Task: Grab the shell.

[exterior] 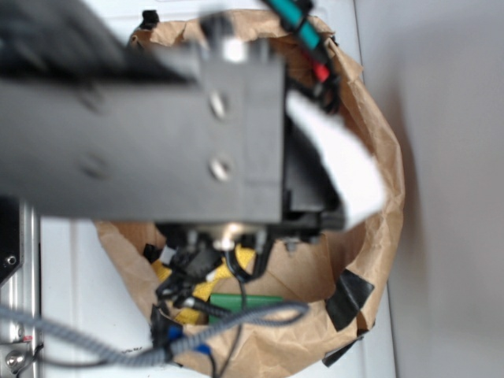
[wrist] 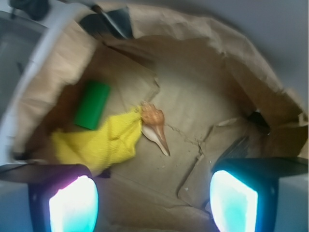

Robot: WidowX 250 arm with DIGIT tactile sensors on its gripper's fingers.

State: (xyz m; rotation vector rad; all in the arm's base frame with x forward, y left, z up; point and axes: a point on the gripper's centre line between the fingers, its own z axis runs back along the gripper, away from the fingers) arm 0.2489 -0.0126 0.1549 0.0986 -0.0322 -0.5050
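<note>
Wrist view, left to right. One brown paper bag [wrist: 203,63] lies open, its crumpled walls ringing the frame and its creased floor filling the centre. One green rectangular block lies left of centre on the bag floor, tilted, its lower end touching one yellow cloth [wrist: 104,142]. The cloth is bunched at lower left, with a corner reaching right to the shell. One shell [wrist: 154,126], orange-tan with a pale opening, lies near the centre of the frame on the bag floor. Its round end touches the cloth corner and its long pointed tip aims down and right. One black piece of tape or clip [wrist: 108,21] sits on the bag rim at upper left.

Pincer [wrist: 154,205]: two fingers, one at lower left [wrist: 72,205] and one at lower right [wrist: 234,203], pads glowing cyan. They stand wide apart with nothing between them. The shell sits above the gap in the frame, about midway between the two fingers, and touches neither.

Exterior view: the blurred dark arm [exterior: 142,134] covers the upper left and centre, above the same bag [exterior: 378,236], which rests on a white bench [exterior: 71,299]. Green and yellow show at the bottom centre under cables. The shell is hidden here.
</note>
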